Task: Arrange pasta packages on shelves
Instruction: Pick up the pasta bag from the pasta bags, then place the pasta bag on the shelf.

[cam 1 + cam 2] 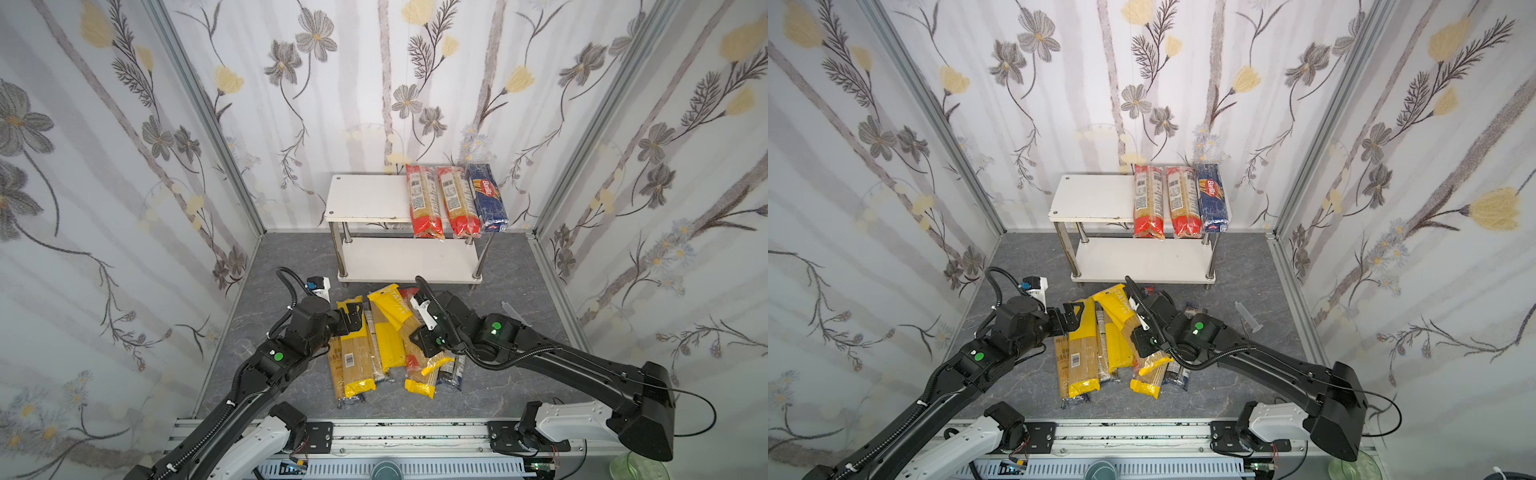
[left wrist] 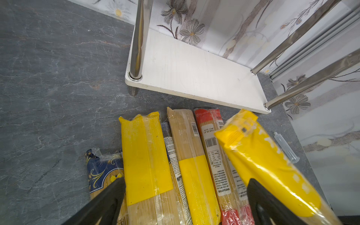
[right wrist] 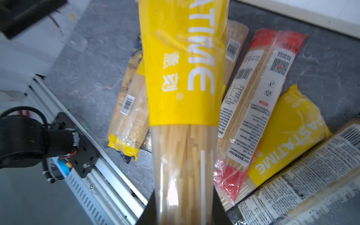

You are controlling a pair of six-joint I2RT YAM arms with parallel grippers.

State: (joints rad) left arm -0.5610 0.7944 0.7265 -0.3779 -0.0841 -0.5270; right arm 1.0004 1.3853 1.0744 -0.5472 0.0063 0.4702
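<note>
Our right gripper [image 3: 183, 212] is clamped on the clear stretch of a yellow-sleeved spaghetti pack [image 3: 181, 64]. The pack slants out of the jaws, raised over the pile of pasta packages [image 1: 361, 357] on the grey floor [image 1: 374, 405] beneath it. Just beside that pile, our left gripper [image 2: 187, 202] hangs with its jaws spread wide above the packs. Beyond both grippers stand the shelves [image 1: 365, 199], with two red-ended packs [image 1: 424, 203] and the dark-blue Barilla pack [image 1: 487, 197] side by side on the upper board, toward the right gripper's side; a clear syringe [image 1: 1248, 316] lies near the right arm.
</note>
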